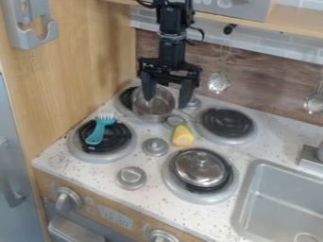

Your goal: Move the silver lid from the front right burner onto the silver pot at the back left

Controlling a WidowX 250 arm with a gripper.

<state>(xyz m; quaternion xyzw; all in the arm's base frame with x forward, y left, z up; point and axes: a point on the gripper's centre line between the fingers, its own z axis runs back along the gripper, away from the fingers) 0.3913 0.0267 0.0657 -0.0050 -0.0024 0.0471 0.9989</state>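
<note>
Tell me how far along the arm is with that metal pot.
Probably early on. Done: the gripper is already at the pot, its fingers spread. In hand: nothing looks gripped yet. Left: any grip or lift, it seems; the pot sits partly off the back left burner, uncovered, while the metal lid lies on the front right burner.

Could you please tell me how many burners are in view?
4 burners: one under the turquoise brush, one under the metal lid, one at back right, one partly hidden by the pot.
</note>
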